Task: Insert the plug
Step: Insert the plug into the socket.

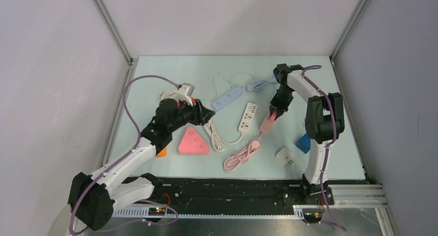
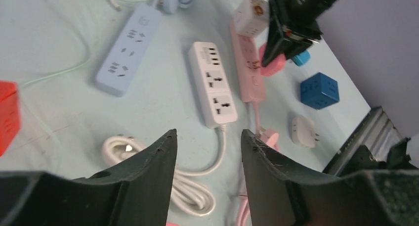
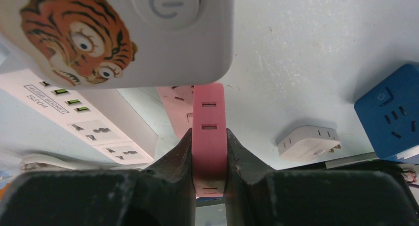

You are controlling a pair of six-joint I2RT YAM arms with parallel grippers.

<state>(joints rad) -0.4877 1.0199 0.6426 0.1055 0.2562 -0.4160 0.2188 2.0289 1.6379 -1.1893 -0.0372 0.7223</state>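
My right gripper is shut on a flat pink socket block with slots in its edge, held just above the pink power strip. The left wrist view shows that gripper with the pink block under it. A white cube with a tiger sticker sits on the far end of the strip. The pink plug lies on the mat at the end of its coiled pink cable. My left gripper is open and empty, hovering over the white cable coil with its white plug.
A white power strip and a blue power strip lie mid-table. A pink triangular socket, a white adapter and a blue cube socket lie nearer the front. An orange-red block is at left.
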